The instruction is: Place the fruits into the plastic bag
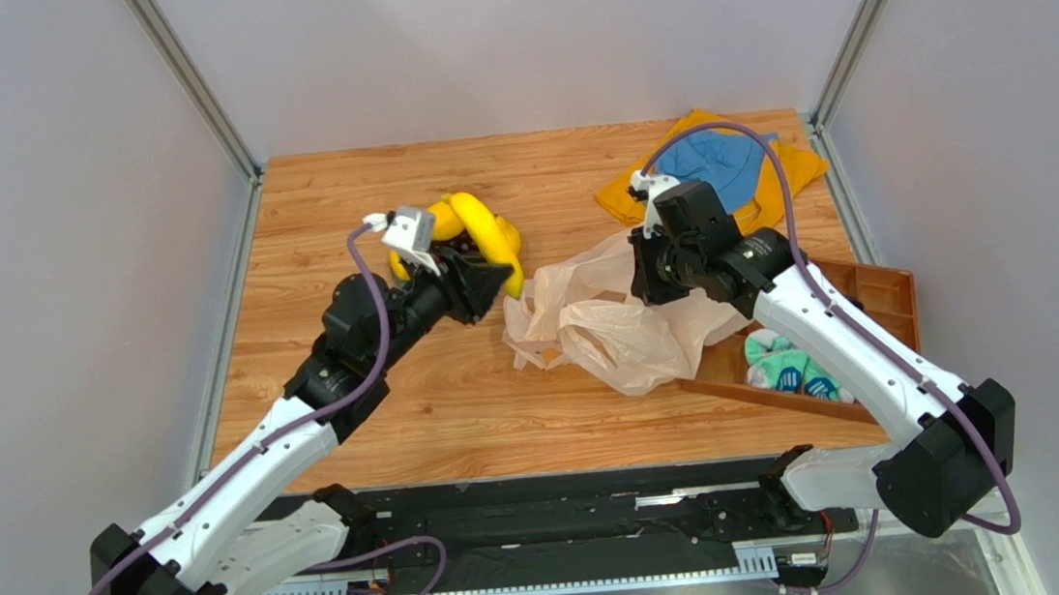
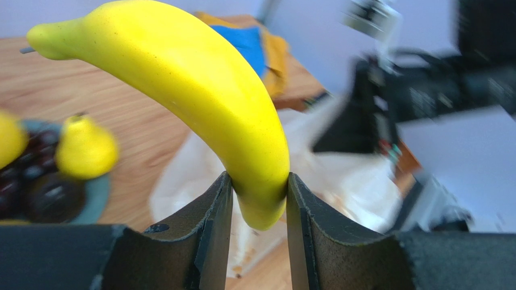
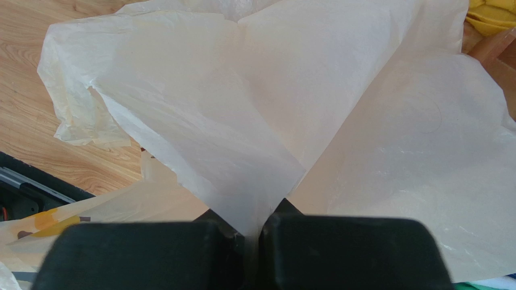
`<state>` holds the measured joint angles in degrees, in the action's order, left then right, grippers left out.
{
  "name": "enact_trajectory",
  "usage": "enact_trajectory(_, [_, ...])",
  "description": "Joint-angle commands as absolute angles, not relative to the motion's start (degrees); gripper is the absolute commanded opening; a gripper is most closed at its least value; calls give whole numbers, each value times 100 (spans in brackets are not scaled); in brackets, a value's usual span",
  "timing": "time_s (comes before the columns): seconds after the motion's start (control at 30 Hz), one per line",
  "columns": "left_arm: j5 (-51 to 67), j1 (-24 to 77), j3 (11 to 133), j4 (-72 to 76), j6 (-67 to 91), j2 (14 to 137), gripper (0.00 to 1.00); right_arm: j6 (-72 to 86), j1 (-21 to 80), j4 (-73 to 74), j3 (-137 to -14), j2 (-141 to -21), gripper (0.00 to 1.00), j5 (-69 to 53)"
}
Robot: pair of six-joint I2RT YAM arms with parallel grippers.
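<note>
Top external view: a banana [image 1: 482, 229] was seen clamped in the left gripper [image 1: 497, 279], just left of the plastic bag [image 1: 611, 322], an edge of which was pinched by the right gripper [image 1: 647, 275]. Left wrist view: the banana was gripped near one end, its long axis arching up and away from the gripper, the bag lying beyond to the right, other fruits [image 2: 85, 148] lying on the plate [image 2: 100, 196] at left. Right wrist view: bag film was held tight between closed jaws.

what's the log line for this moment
left claw: shut on yellow curved banana | right claw: shut on thin peach plastic bag | banana outside bag
</note>
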<state>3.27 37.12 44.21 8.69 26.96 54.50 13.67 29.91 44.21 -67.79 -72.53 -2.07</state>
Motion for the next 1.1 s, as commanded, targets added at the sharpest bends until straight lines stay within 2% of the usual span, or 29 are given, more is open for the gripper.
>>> enact_trajectory(0.0, [2397,3981,4570,1064,1590,5247,20,1248,2962,4236,-7145,-7172,0,-281])
enact_trajectory(0.13, [3828,3973,4623,844,1775,5265,15,1239,2971,4271,-7154,-7119,0,-264])
enact_trajectory(0.3, [4788,3973,4895,-322,1495,5545,12,1161,2962,4307,-7163,-7040,0,-325])
enact_trajectory(0.43, [5544,4016,5045,-554,1573,5835,9,1081,2962,4368,-7181,-7014,0,-264])
enact_trajectory(0.73, [5871,4025,5186,-554,1661,6398,6,1072,2971,4403,-7128,-6908,0,-290])
enact_trajectory(1.0, [6433,3499,4878,931,2653,6741,3,1072,2962,4430,-7031,-6759,0,-334])
enact_trajectory(1.07, [6442,3472,5026,451,2383,6933,3,1072,2962,4430,-7005,-6741,0,-343])
